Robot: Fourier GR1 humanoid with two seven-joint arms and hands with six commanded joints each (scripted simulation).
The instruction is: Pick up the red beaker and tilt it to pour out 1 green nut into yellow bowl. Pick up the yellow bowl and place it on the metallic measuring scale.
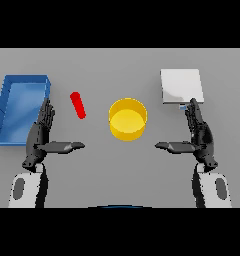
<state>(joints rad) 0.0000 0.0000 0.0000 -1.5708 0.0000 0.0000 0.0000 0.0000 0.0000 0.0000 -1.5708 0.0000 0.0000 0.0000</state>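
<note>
Hands both flat-open, left hand [39, 137] nearest slim red beaker [78, 105], just left of round yellow bowl [127, 119]. I'd wrap beaker mid-body w/ left; right hand [199, 137] idle.

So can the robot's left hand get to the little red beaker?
Probably yes. The left hand is open, and the small red beaker sits just ahead with bare grey table between them.
</note>
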